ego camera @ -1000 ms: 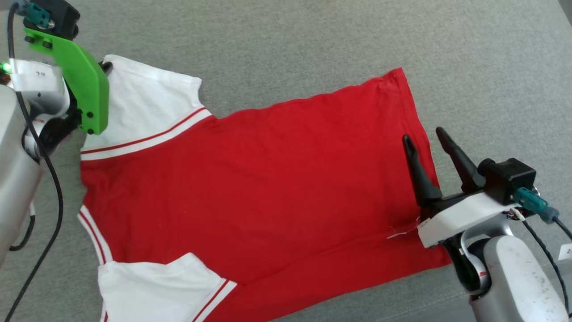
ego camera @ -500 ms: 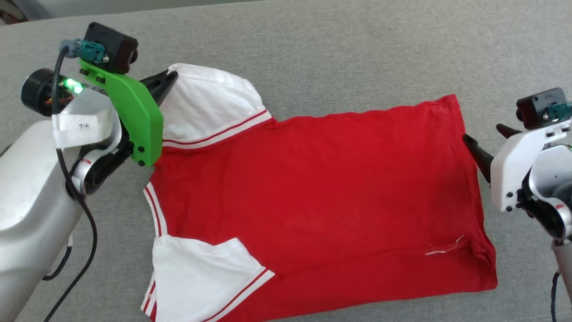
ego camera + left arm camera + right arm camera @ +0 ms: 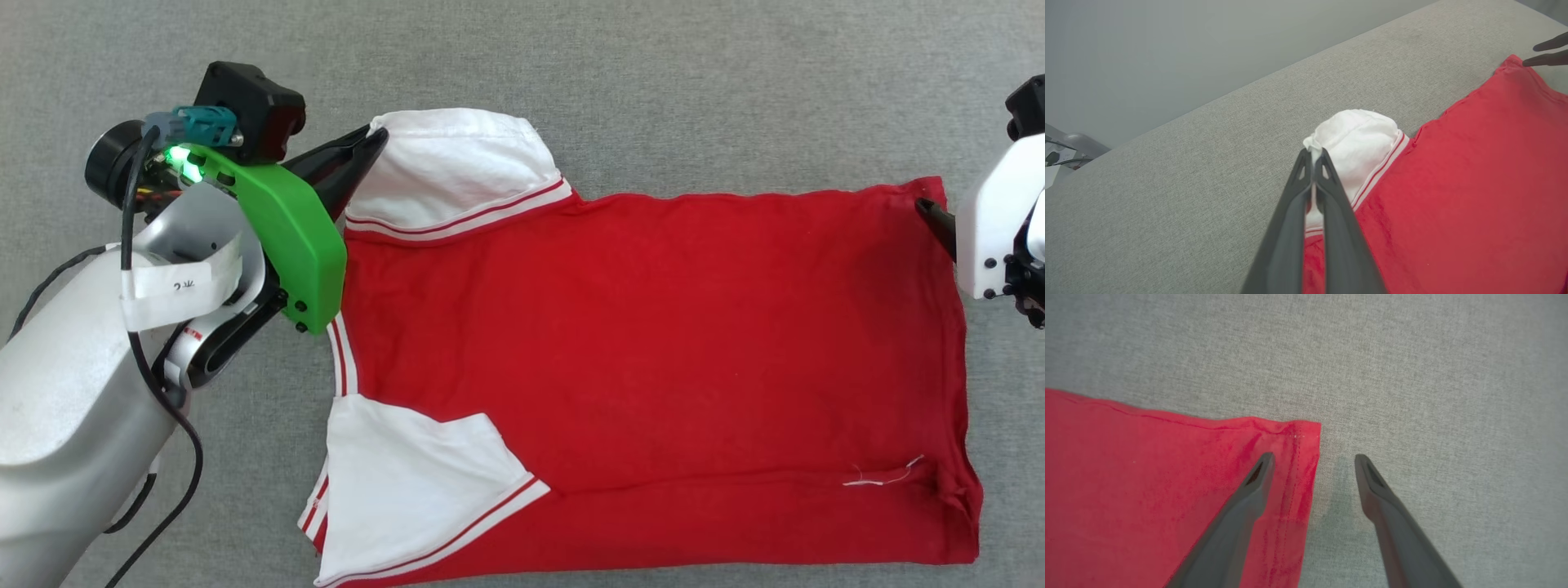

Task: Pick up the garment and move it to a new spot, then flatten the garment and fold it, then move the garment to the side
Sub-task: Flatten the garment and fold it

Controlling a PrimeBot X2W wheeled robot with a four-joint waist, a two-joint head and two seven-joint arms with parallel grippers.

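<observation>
The garment (image 3: 637, 343) lies spread on the grey fabric surface, plain red back up, collar end to the left and hem to the right. My left gripper (image 3: 377, 137) is shut on the outer edge of the far white sleeve (image 3: 457, 167); in the left wrist view its fingertips (image 3: 1313, 152) pinch that sleeve (image 3: 1359, 139) beside the red body (image 3: 1453, 196). My right gripper (image 3: 1314, 456) stands open over the far hem corner (image 3: 1298, 437), one finger above the red cloth and one above bare surface. It also shows at the hem as the right gripper (image 3: 927, 208) and, far off, the right gripper (image 3: 1530, 55).
The near white sleeve (image 3: 408, 482) lies folded onto the red body. A loose white thread (image 3: 882, 478) sits near the hem's front corner. The grey surface (image 3: 694, 98) extends all round; its far edge (image 3: 1208, 108) meets a pale wall.
The head camera has shifted. The garment now lies straighter, with its hem squared to the right. My right gripper has gone from mid-hem to the far hem corner. My left gripper stays shut on the sleeve.
</observation>
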